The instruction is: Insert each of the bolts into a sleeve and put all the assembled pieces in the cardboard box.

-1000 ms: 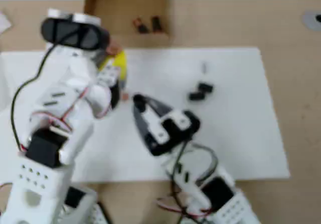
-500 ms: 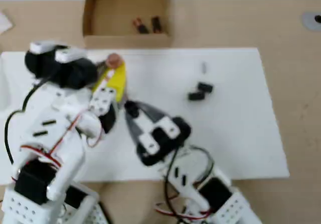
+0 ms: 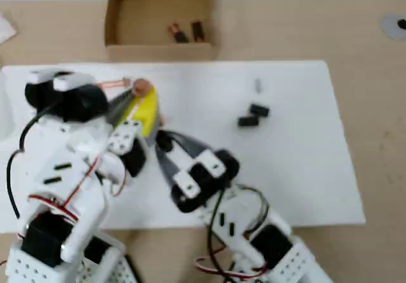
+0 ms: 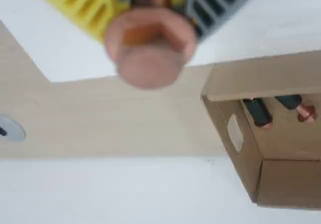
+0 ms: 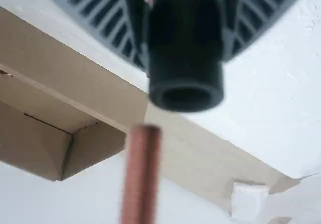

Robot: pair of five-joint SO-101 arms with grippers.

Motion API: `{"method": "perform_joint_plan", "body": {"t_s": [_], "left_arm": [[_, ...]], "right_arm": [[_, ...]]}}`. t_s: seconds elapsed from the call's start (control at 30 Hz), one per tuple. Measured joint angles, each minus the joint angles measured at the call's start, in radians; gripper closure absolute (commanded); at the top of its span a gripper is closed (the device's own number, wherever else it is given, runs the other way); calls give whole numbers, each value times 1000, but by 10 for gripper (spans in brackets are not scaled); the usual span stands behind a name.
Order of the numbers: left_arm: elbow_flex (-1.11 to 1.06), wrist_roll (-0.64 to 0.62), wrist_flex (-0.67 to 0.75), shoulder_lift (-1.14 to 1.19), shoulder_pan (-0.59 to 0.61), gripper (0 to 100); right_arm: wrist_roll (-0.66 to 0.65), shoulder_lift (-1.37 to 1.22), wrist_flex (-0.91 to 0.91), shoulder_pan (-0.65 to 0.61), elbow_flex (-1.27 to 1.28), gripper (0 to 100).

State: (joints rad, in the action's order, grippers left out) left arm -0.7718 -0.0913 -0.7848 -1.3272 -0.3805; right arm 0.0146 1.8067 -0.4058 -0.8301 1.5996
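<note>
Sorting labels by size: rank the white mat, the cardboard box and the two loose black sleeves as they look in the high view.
1. white mat, by far the largest
2. cardboard box
3. sleeve nearer the box and sleeve nearer the arms: about alike, so not ranked

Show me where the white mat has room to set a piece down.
Free: the white mat right of the two black sleeves, up to its edge. Crowded: its left half, where left claw and right claw sit close.
</note>
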Motion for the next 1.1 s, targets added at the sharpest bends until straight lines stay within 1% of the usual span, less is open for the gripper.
{"method": "perform_joint_plan", "body": {"t_s": [0.17,0.33,0.53,0.8,0.9,1.1], "left_arm": [[0,0,-34,-14,0,994],[0,0,-60,-14,0,994],[0,0,-60,-14,0,994],[0,0,-60,-14,-8,994],[0,-34,-60,-14,-9,994],[0,-46,-60,-14,-9,994]], "right_arm": [[0,0,0,3,0,989],[0,0,0,34,0,989],[2,0,0,37,0,989],[37,0,0,37,0,989],[37,0,0,37,0,989],[37,0,0,37,0,989]]}}
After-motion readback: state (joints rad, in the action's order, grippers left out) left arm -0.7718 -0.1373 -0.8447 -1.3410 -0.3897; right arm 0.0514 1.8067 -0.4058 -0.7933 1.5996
